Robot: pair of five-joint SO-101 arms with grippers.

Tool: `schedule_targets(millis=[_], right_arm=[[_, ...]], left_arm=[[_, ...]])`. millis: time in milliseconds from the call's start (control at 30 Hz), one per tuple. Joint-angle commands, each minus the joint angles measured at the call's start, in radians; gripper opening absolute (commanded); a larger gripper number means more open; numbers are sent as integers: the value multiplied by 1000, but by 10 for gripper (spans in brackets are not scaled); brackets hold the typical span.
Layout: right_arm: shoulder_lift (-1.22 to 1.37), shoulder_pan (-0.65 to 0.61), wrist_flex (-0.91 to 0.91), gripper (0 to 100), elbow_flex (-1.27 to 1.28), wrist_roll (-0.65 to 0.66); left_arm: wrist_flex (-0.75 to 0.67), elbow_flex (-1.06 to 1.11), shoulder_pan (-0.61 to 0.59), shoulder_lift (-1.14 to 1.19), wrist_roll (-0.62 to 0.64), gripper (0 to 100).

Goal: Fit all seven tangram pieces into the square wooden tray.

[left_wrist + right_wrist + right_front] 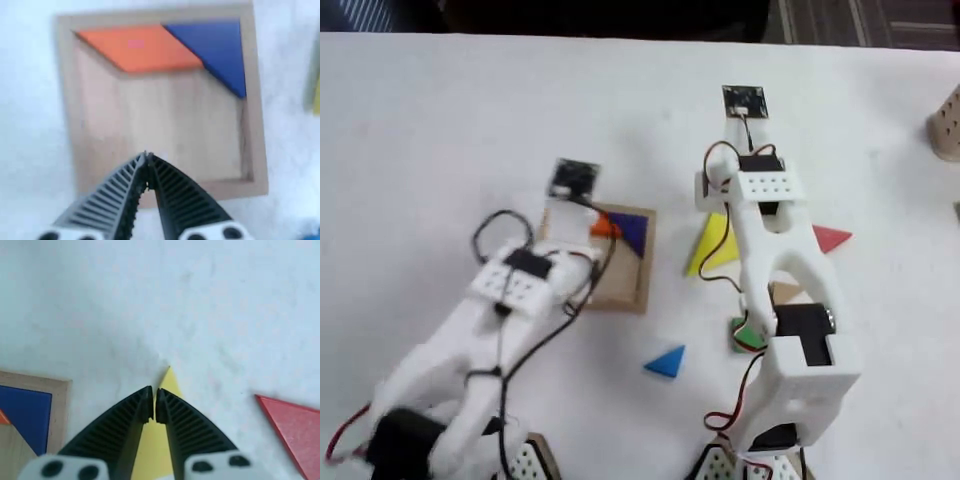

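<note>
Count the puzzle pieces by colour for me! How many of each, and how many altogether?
Blue: 2, the dark blue piece and the light blue piece
Orange piece: 1
Yellow piece: 1
Red piece: 1
Green piece: 1, partly hidden
Tan piece: 1, partly hidden
Total: 7
</note>
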Motion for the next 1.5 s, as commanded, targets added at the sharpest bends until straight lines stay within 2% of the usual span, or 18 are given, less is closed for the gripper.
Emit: schedule_targets(millis=[0,100,200,400,667,800,1000,1233,1333,1467], right_arm=[[-21,-10,-4,22,-46,15],[-22,-2,24,22,-49,8],[-47,-1,56,22,-41,8],[-176,7,73,22,91,8],[-354,179,74,22,293,21],[-374,216,119,81,384,180],[-495,303,234,115,505,296],[-763,274,240,117,772,414],[-832,259,234,168,813,408],[-811,153,209,279,845,287]], left_arm=[[-149,74,-77,-154,8,23],[-247,126,-120,-200,8,23],[-287,129,-151,-188,9,23],[-345,52,-237,-42,9,23],[-373,-163,-378,262,9,23],[-371,-209,-378,326,9,23],[-374,-212,-380,326,9,24],[-379,-213,-381,331,9,24],[-379,-213,-380,332,9,24],[-379,-213,-378,332,8,24]])
